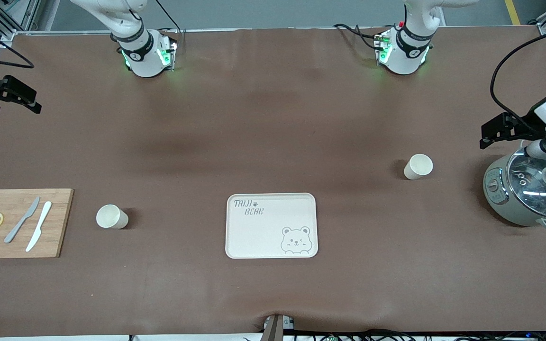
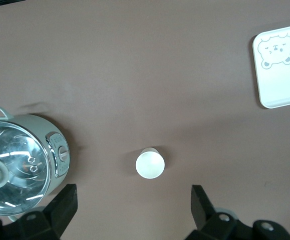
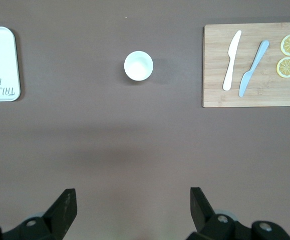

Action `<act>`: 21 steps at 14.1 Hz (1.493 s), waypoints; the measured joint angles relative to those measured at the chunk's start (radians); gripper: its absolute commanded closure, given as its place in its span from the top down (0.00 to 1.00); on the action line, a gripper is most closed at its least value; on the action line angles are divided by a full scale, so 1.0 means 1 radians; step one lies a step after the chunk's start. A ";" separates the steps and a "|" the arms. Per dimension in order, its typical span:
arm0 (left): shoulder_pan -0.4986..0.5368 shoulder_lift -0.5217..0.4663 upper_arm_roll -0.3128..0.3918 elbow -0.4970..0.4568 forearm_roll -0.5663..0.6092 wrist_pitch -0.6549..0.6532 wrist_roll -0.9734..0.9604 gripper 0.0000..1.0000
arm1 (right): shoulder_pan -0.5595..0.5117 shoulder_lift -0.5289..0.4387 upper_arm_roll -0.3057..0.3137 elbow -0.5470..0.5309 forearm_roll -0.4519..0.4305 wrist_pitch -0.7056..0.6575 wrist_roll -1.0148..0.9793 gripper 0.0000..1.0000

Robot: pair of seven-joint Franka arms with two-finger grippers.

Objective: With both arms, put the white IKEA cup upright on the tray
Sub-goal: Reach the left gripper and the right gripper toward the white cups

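Two white cups stand upright, mouths up, on the brown table, one on each side of the tray (image 1: 271,225), which sits lower centre of the front frame and holds nothing. One cup (image 1: 418,166) is right of centre, nearest the left gripper (image 1: 496,134), which hangs at the right edge over the table beside the cooker (image 1: 529,191), fingers spread wide with nothing between them. The other cup (image 1: 111,217) is lower left, between tray and cutting board (image 1: 19,223); the right gripper (image 1: 12,100) hovers at the upper left edge, also spread wide with nothing held. Judgement: each arm takes its near cup; the paths look unobstructed, though the cooker crowds the left arm's start.
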 measured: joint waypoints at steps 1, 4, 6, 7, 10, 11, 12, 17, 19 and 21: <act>0.000 0.000 0.000 0.000 0.001 0.000 0.000 1.00 | 0.000 0.000 -0.001 0.000 0.000 0.000 0.000 1.00; 0.000 0.000 -0.001 -0.001 0.001 0.000 -0.006 1.00 | -0.001 0.000 -0.002 0.000 0.000 -0.001 0.000 1.00; 0.000 0.002 -0.003 -0.024 0.001 0.004 -0.011 1.00 | -0.001 0.000 -0.002 0.000 0.000 0.000 0.000 1.00; 0.000 0.003 -0.003 -0.047 0.001 0.015 -0.011 1.00 | -0.001 0.000 -0.002 0.000 0.000 0.002 0.000 1.00; 0.004 0.013 -0.003 -0.143 0.001 0.101 -0.011 1.00 | -0.001 0.000 -0.002 -0.001 0.000 0.002 0.000 1.00; 0.007 0.017 -0.003 -0.182 0.001 0.143 -0.011 1.00 | -0.003 0.002 -0.003 -0.003 0.000 0.002 0.000 1.00; 0.010 0.019 -0.003 -0.225 0.001 0.192 -0.011 1.00 | -0.005 0.006 -0.004 -0.005 0.000 0.002 0.000 1.00; 0.024 0.020 -0.003 -0.444 0.001 0.442 -0.009 1.00 | -0.014 0.066 -0.013 0.011 0.006 0.029 -0.001 1.00; 0.024 0.019 -0.003 -0.513 0.001 0.527 -0.009 1.00 | -0.015 0.117 -0.011 0.020 0.017 0.045 -0.001 1.00; 0.024 0.014 -0.003 -0.603 0.001 0.649 -0.009 1.00 | -0.014 0.163 -0.009 0.025 0.021 0.092 -0.001 1.00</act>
